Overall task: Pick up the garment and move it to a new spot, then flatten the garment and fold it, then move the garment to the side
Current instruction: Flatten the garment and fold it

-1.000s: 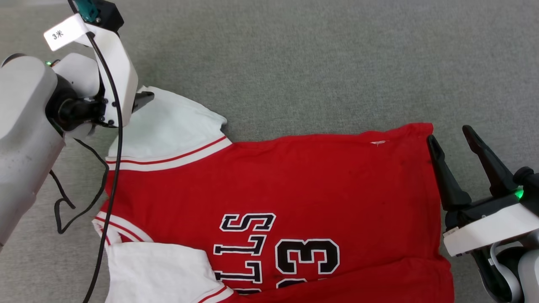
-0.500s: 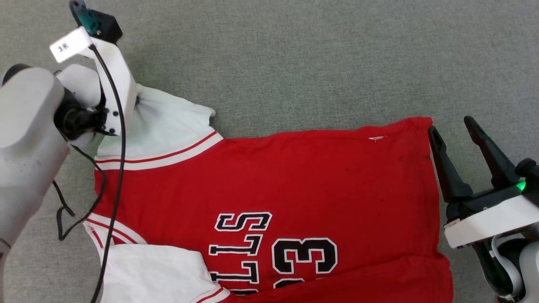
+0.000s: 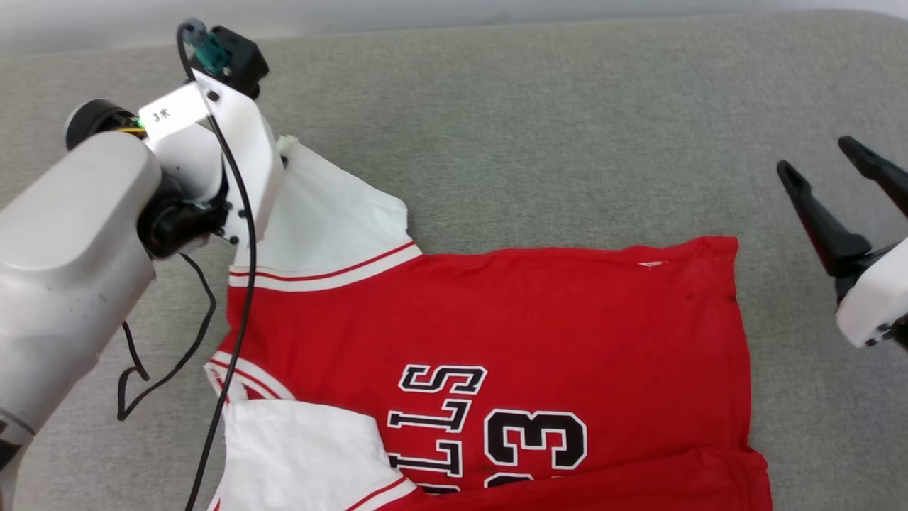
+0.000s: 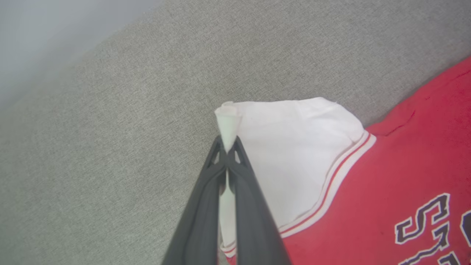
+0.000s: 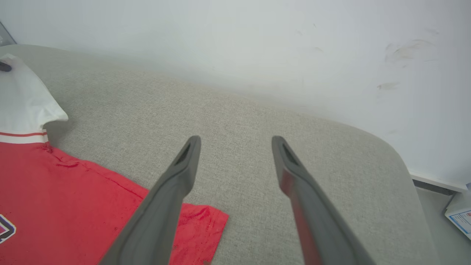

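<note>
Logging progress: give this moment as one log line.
left gripper: shut on garment sleeve | right gripper: open, holding nothing | garment: spread on grey surface

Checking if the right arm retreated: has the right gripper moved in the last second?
Yes. It flanked the hem corner of the garment before; now the right gripper stands farther up and right, apart from the cloth.

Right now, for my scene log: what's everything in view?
garment: one, red with white sleeves, spread on the pad
pad: one, grey fabric, under the garment
wall: one, white, behind the pad
box: one, white and blue, beyond the pad's corner
cable: one, black, along the left arm
left gripper: one, dark jaws shut on a sleeve edge
right gripper: one, dark jaws open, beside the garment
</note>
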Motion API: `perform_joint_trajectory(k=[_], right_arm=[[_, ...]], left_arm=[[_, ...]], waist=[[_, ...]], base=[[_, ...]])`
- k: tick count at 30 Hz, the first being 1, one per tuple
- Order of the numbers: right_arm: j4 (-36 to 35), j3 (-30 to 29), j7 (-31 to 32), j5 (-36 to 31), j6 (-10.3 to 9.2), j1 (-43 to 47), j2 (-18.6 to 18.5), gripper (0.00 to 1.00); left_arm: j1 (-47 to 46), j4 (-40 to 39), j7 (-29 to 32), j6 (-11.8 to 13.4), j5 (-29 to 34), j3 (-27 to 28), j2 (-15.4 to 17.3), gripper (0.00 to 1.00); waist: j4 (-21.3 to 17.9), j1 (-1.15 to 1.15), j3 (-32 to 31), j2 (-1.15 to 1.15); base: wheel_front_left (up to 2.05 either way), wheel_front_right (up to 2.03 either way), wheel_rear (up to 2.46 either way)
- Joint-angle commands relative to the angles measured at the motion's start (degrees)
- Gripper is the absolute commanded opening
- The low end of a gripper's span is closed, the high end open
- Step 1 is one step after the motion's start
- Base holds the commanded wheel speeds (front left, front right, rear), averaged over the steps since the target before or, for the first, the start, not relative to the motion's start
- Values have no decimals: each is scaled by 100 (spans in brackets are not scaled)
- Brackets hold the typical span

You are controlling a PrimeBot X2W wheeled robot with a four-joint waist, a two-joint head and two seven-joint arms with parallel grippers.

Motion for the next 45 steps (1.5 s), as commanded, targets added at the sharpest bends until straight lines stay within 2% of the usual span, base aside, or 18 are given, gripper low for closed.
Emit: perform_joint_trajectory(k=[1,6,11,15,21,28,37,38,39,45], right_arm=[[75,67,189,115,-6,-91,-98,100],[410,371,1349,664,-6,-552,-611,100],[824,907,2572,1107,-5,-889,-965,100],[1161,1242,3132,1277,-6,-1098,-1029,100],[1654,1664,3313,1187,-6,-1376,-912,100],[2422,2203,3040,991,-6,-1630,-760,100],[3024,2981,2790,1279,-2,-1585,-556,100],[3035,3022,2676,1321,4,-1623,-561,44],[3055,3056,2590,1369,4,-1666,-564,0],[3118,3059,1904,1653,-2,-1807,-737,0]], left_arm=[[109,-72,-77,-3,20,-55,1,0],[179,-423,-343,-3,44,-168,51,0],[180,-711,-546,-4,130,-197,71,0],[79,-891,-616,-4,183,-208,45,0],[-45,-1112,-721,34,321,-202,22,0],[-163,-1218,-845,38,398,-176,-16,0],[-171,-1119,-942,20,368,-212,-29,0],[-159,-1105,-953,17,356,-215,-28,0],[-134,-1085,-968,19,339,-219,-22,0],[74,-1006,-1130,14,253,-219,68,0]], waist=[[136,0,-134,0],[294,0,-254,0],[437,0,-272,0],[559,0,-188,0],[715,0,41,0],[833,0,330,0],[841,0,399,0],[830,0,386,0],[816,0,357,0],[768,0,41,0]], base=[[0,0,0],[0,0,0],[0,0,0],[0,0,0],[0,0,0],[0,0,0],[0,0,0],[0,0,0],[0,0,0],[0,0,0]])
